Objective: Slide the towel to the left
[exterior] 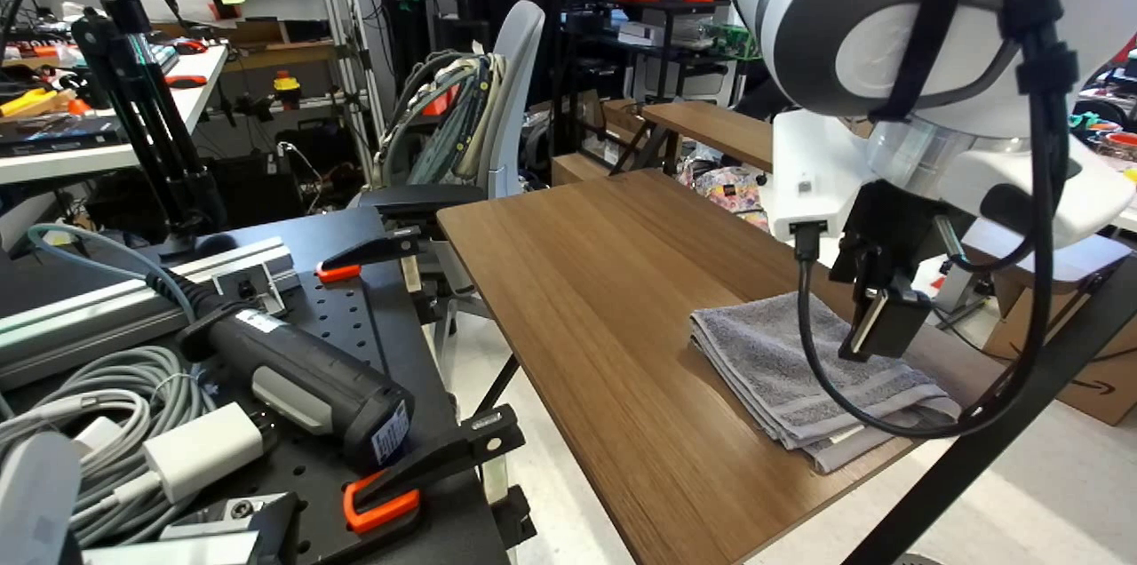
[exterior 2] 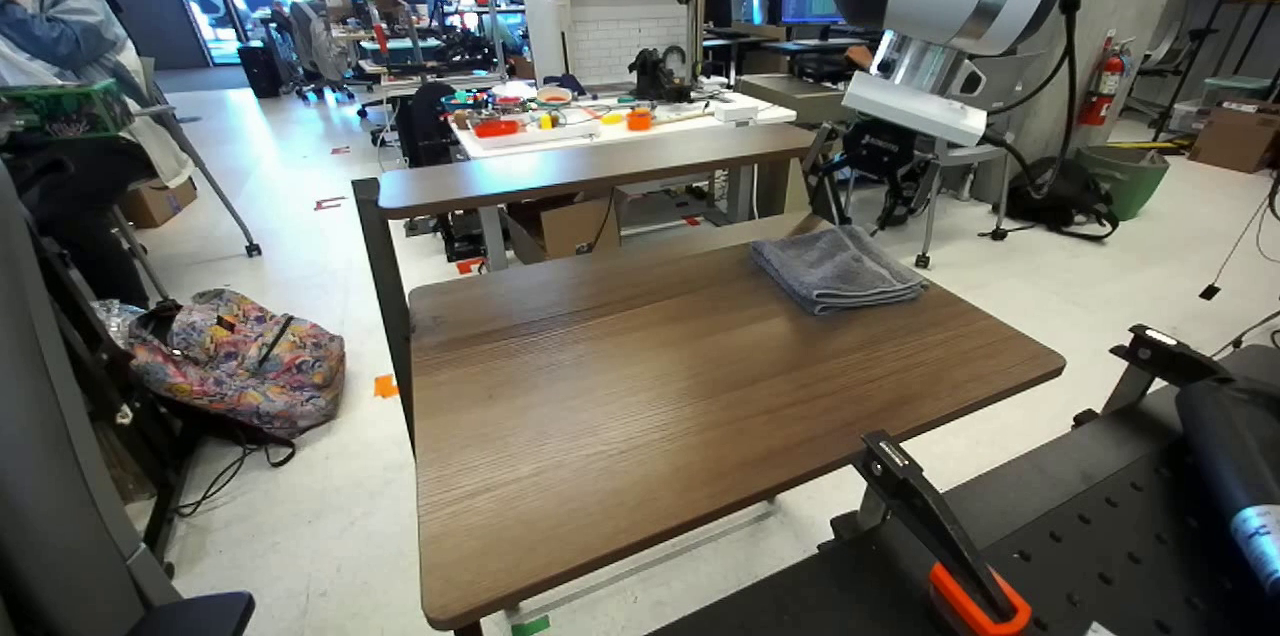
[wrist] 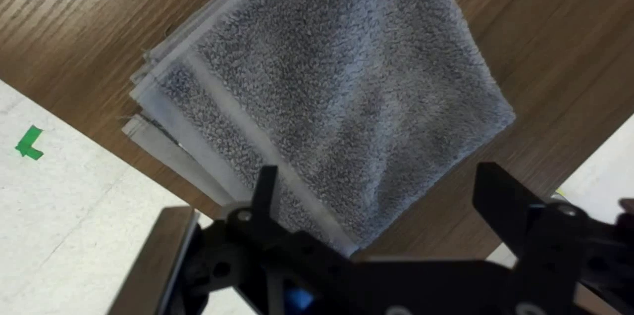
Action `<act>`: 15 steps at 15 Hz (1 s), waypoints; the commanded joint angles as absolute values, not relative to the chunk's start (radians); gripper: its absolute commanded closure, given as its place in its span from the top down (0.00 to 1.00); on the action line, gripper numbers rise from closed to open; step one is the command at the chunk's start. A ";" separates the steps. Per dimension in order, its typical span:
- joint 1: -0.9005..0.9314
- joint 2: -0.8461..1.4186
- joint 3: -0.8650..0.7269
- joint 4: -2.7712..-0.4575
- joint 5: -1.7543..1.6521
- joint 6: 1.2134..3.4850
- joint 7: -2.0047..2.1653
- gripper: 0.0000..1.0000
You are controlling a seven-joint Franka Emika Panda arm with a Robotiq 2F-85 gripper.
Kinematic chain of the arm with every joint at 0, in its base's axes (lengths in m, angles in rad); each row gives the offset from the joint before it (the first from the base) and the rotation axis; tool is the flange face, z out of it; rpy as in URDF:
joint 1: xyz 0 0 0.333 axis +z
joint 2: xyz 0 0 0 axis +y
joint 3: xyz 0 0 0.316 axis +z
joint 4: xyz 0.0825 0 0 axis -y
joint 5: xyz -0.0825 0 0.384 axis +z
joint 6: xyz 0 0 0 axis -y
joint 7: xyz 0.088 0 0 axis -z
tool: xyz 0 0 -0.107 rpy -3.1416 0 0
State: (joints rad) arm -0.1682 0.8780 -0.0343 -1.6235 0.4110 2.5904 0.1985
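Observation:
The grey folded towel [exterior: 773, 361] lies on the brown wooden table [exterior: 604, 281], near one end. It also shows in an exterior view [exterior 2: 835, 271] and fills much of the wrist view [wrist: 342, 92], slightly wrinkled, with layered edges. My gripper [wrist: 379, 171] is open, with nothing between its fingers. In the wrist view one finger overlaps the towel's banded edge and the other is over bare wood past a towel corner. In an exterior view the gripper [exterior 2: 862, 219] is at the towel's far side. I cannot tell whether a fingertip touches the towel.
A raised wooden shelf [exterior 2: 600, 171] runs along one side of the table. A black bench [exterior: 346, 325] with clamps [exterior: 444, 458], a handheld tool [exterior: 302, 374] and coiled cables stands beside the table. A black cable [exterior: 822, 370] loops down from the arm in front of the towel.

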 commanded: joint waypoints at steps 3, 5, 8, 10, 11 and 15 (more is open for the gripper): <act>-0.139 0.992 -0.047 -1.525 0.365 2.589 0.258 1.00; -0.117 1.019 -0.055 -1.517 0.341 2.593 0.272 1.00; -0.074 1.044 -0.064 -1.523 0.298 2.596 0.289 1.00; -0.039 1.048 -0.070 -1.536 0.268 2.602 0.302 1.00; -0.021 1.048 -0.071 -1.545 0.253 2.603 0.307 1.00; 0.059 1.042 -0.072 -1.579 0.200 2.612 0.319 1.00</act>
